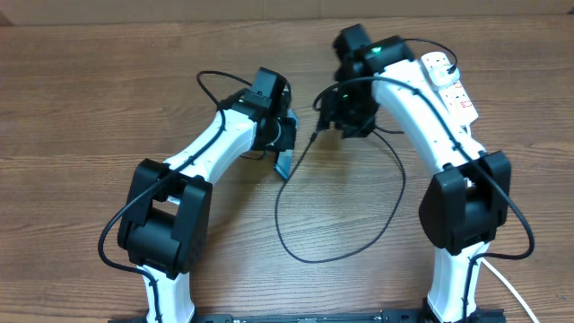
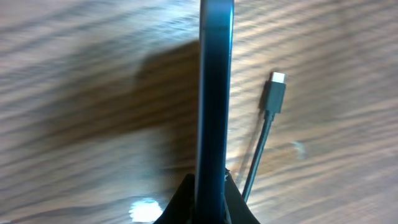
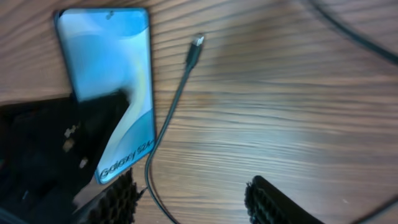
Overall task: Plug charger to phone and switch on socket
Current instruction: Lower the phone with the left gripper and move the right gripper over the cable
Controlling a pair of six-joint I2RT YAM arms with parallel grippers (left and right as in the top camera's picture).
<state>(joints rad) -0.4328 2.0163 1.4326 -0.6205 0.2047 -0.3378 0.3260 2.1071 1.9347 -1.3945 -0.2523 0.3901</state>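
Clamped Galaxy S24 phone (image 2: 214, 93) edge-up in left gripper (image 2: 211, 194), likely to present port; hovered right gripper (image 3: 193, 202), fingers apart, empty, over charger cable (image 3: 171, 112).

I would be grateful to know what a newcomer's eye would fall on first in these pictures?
The phone, blue screen bright against the brown wood, stands out first, gripped edge-on in the left gripper near the middle of the table. Right beside it the charger lies loose, its connector tip unplugged, with the right gripper open above the cable. The white power strip sits at the far right, partly hidden by the right arm.
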